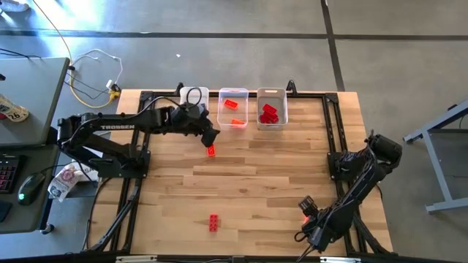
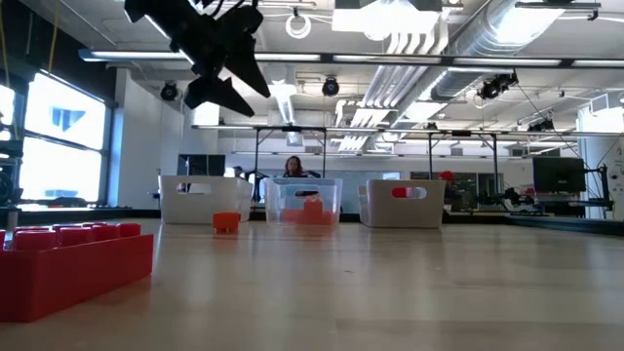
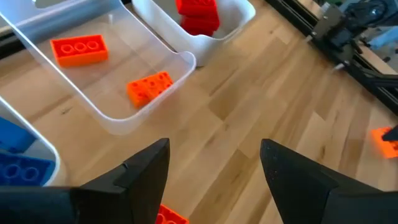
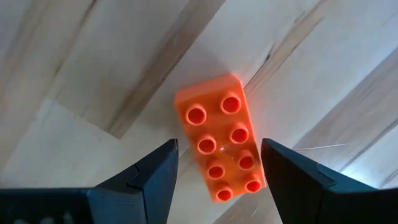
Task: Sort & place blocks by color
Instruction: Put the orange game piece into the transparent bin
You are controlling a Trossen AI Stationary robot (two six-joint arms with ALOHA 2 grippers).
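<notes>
My right gripper (image 4: 219, 145) hangs open near the table's front right (image 1: 307, 216), pointing down. Its fingers stand on either side of an orange block (image 4: 221, 146) that lies studs up on the wood; I see no touch. My left gripper (image 3: 214, 144) (image 1: 210, 137) is open and empty, raised in front of the bins. Just below it an orange block (image 1: 211, 151) rests on the table. A red block (image 1: 213, 223) lies near the front edge. The middle bin (image 1: 233, 117) holds orange blocks, the right bin (image 1: 272, 120) red ones, and blue blocks (image 3: 15, 163) sit in the left bin.
The three bins stand in a row at the table's far edge, and the left bin (image 2: 200, 200) is partly under my left arm. Black rails (image 1: 333, 131) run along the table's sides. Bare wood lies between the bins and the front edge. A person (image 2: 292, 168) is far behind the table.
</notes>
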